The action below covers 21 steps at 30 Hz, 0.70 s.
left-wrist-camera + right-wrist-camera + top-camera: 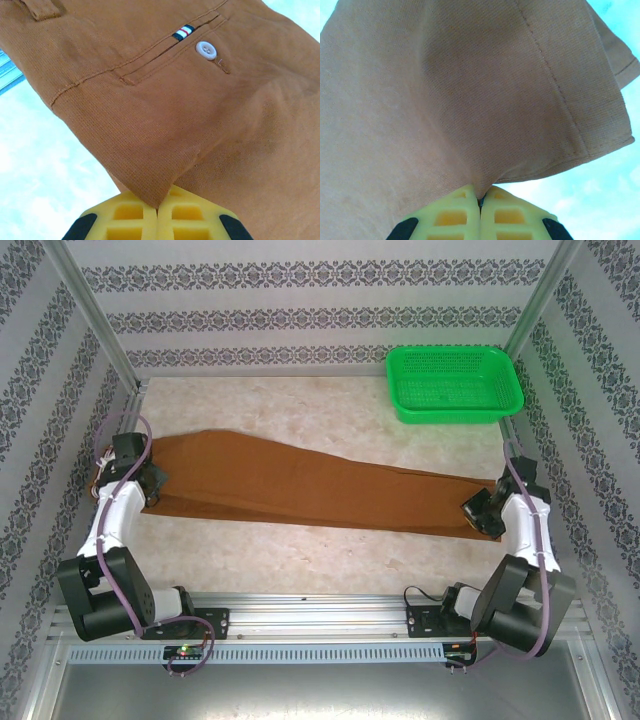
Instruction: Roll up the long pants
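**Marbled table, pants laid out full length, both ends pinched**

Pale marbled table [330, 420] carries the long pants [300, 485], stretched flat across it. The waist is at the left and the hems at the right, and the 2 legs appear stacked as 1 strip.

At the waist end the left gripper [157, 202] is clenched on a fabric corner below the white button [205, 50] of the back pocket. At the hem end the right gripper [481, 197] is clenched on a pinch of cloth.

Judgement: straightening stage, rolling not yet begun. The next move calls for settling the cloth without slack, then turning 1 end over tightly and evenly.

A green basket [455, 410] sits at the far right, well apart from the pants. Nothing obstructs the roll path. Risk: the thicker waist skewing the roll.
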### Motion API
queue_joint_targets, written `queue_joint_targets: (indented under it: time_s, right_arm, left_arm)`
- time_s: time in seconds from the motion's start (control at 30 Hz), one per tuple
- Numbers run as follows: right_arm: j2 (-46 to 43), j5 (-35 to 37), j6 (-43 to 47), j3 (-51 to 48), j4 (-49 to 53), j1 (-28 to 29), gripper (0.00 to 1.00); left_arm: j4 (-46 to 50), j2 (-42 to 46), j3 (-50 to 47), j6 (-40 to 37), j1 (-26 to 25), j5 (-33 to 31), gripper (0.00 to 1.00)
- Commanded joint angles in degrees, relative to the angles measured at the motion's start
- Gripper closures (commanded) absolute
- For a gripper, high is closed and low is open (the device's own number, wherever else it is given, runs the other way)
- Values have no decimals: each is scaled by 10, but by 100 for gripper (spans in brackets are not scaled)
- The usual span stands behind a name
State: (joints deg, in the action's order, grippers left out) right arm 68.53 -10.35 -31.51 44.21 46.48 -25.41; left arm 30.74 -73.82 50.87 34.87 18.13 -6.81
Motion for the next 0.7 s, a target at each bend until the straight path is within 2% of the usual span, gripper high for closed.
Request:
queue_joint_targets:
  time_s: [0.0,0.2,0.27,0.5,0.67]
  right_arm:
    - [-10,0,6,-12,-4,-6,100]
    - [-13,10,4,-5,13,-4,100]
    - [-31,21,1,-12,8,-7,100]
    - [5,13,8,-11,1,-9,100]
    - [15,52,-2,-9,8,-27,100]
  left_arm:
    - [-13,-8,-9,-8,7,-31,100]
    - [1,1,-38,14,14,-60,100]
    - [-17,18,-56,15,24,-51,100]
    - [-15,3,-42,19,27,-48,100]
    - [-2,-12,-25,19,30,-55,100]
